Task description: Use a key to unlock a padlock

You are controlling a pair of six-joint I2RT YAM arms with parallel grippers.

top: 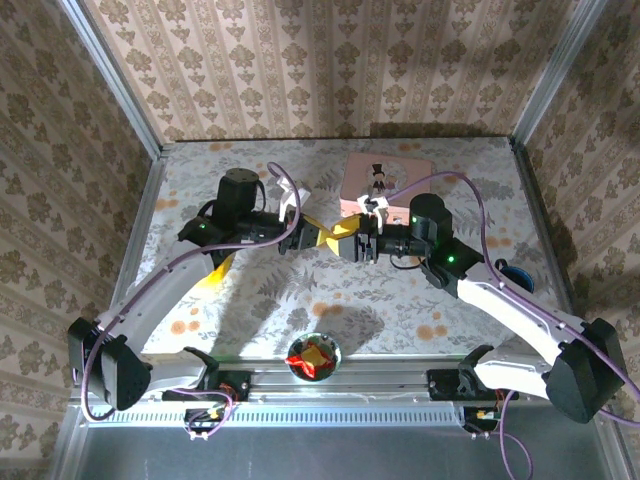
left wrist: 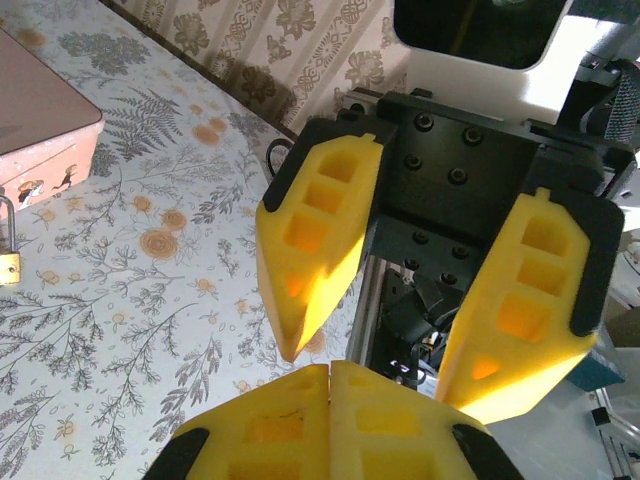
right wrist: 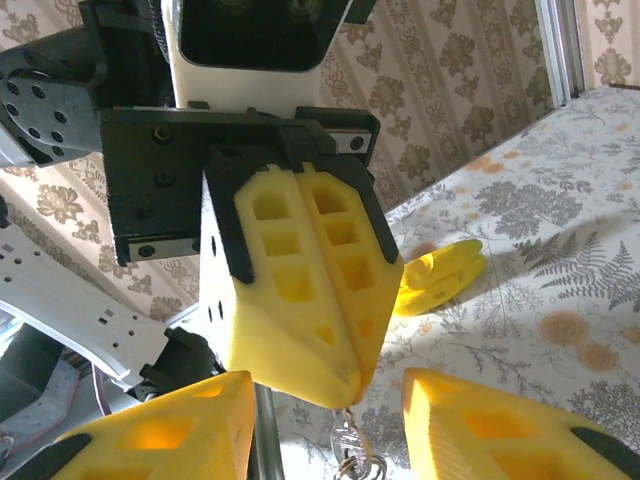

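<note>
My left gripper (left wrist: 330, 368) is shut, and a small silvery key (right wrist: 352, 440) on a ring hangs from its pinched fingertips. Over the middle of the table it meets my right gripper (right wrist: 328, 395) tip to tip. The right gripper is open, its yellow fingers (left wrist: 310, 250) standing either side of the left's tips without touching the key. The tiny brass padlock (left wrist: 8, 266) with its thin shackle hangs at the front of the pink tin box (left wrist: 40, 120), apart from both grippers. From above, the left gripper (top: 312, 238) and right gripper (top: 345, 242) face each other.
The pink tin box (top: 385, 180) lies at the back, just behind the grippers. A yellow banana-like toy (right wrist: 440, 275) lies on the floral cloth under the left arm. A glass bowl (top: 313, 357) with red contents sits at the near edge. A blue object (top: 515, 272) lies right.
</note>
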